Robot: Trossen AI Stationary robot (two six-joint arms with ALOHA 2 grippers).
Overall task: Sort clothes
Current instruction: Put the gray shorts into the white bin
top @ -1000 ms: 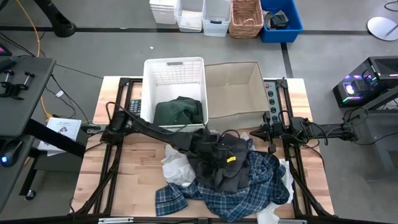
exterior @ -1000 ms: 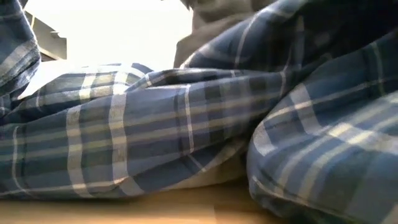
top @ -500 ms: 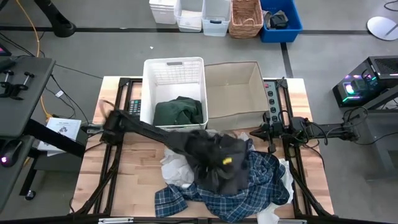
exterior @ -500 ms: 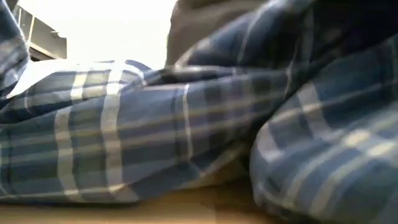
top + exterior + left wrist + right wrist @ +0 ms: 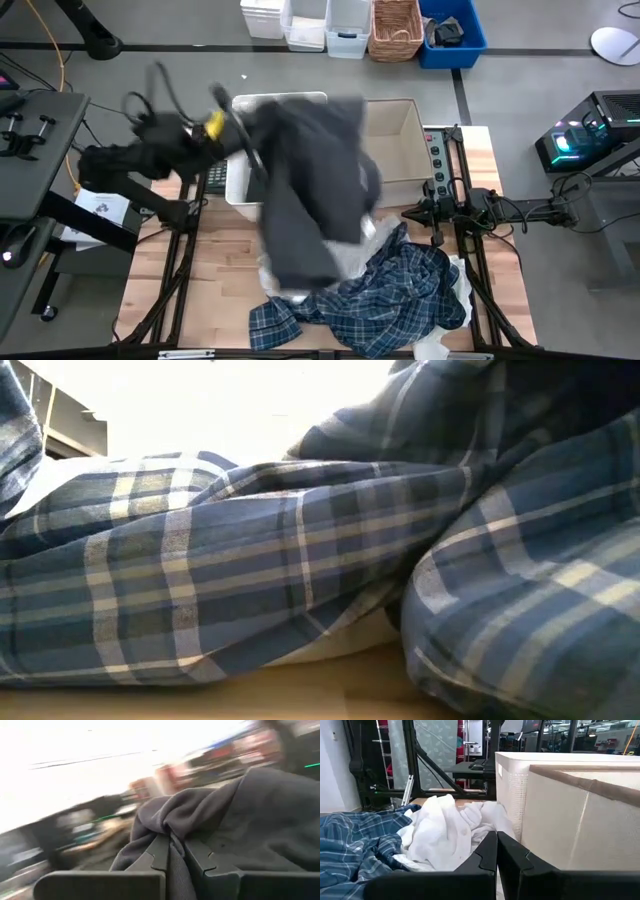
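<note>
My left gripper (image 5: 248,135) is raised over the white basket's left side, shut on the dark grey garment (image 5: 310,190). The garment spreads out below it, covering the inside of the basket (image 5: 238,180) and part of the beige box (image 5: 400,140). The blue-and-white plaid shirt (image 5: 390,300) lies crumpled on the table's near side and fills the low view (image 5: 300,560). White pieces (image 5: 450,830) lie on the table beside it, partly under it. My right gripper (image 5: 496,851) waits shut at the table's right (image 5: 415,213), touching nothing. My left gripper pinches a bunched fold of the dark grey garment (image 5: 172,845) between its two fingers (image 5: 159,854). The cloth gathers into creases at the fingers and falls away from them. The garment is lifted off the pile; whether its lower end (image 5: 300,275) touches the clothes, I cannot tell.
The white basket and beige box stand side by side at the table's far middle. A power strip (image 5: 437,160) lies along the right frame rail. Bins and a wicker basket (image 5: 395,28) stand on the floor beyond the table.
My left gripper has risen from the pile and swung toward the table's far left, carrying the dark grey garment up off the plaid shirt. The garment, crumpled on the pile before, now hangs spread out over the basket. The plaid shirt has shifted slightly.
</note>
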